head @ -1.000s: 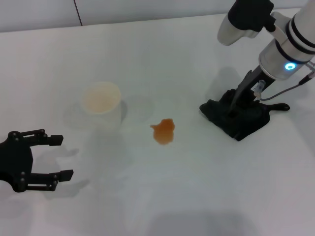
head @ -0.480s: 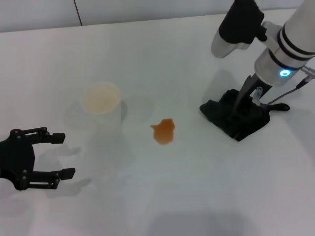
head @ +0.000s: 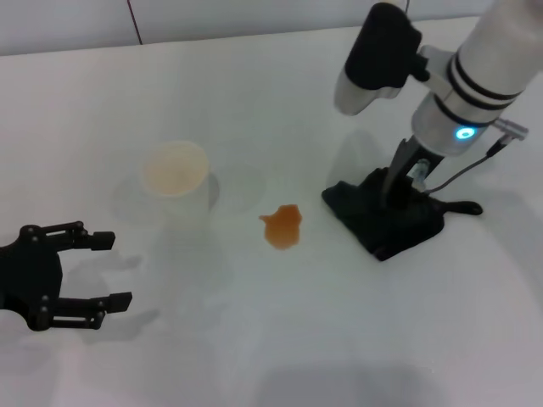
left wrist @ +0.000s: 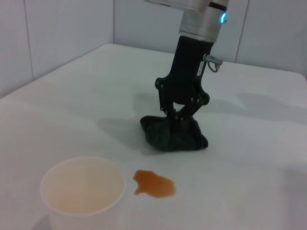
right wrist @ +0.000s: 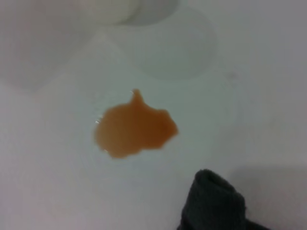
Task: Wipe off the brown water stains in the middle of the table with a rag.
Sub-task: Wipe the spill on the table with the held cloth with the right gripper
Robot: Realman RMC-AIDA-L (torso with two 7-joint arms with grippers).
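Note:
The brown water stain [head: 282, 227] is a small orange-brown blotch in the middle of the white table [head: 297, 339]. It also shows in the left wrist view [left wrist: 154, 183] and the right wrist view [right wrist: 134, 129]. The black rag [head: 382, 219] lies crumpled on the table a short way right of the stain, apart from it. My right gripper [head: 399, 193] stands upright over the rag and is shut on its top folds, as the left wrist view shows [left wrist: 176, 117]. A corner of the rag [right wrist: 213, 203] shows near the stain. My left gripper [head: 102, 271] is open and empty at the near left.
A white paper cup [head: 176, 174] with a beige inside stands upright left of the stain, about a cup's width away; it is also in the left wrist view [left wrist: 82, 191]. A thin cable [head: 462, 206] trails from the right wrist beside the rag.
My right gripper has dragged the rag leftward across the table toward the stain. The left gripper and the cup have stayed in place.

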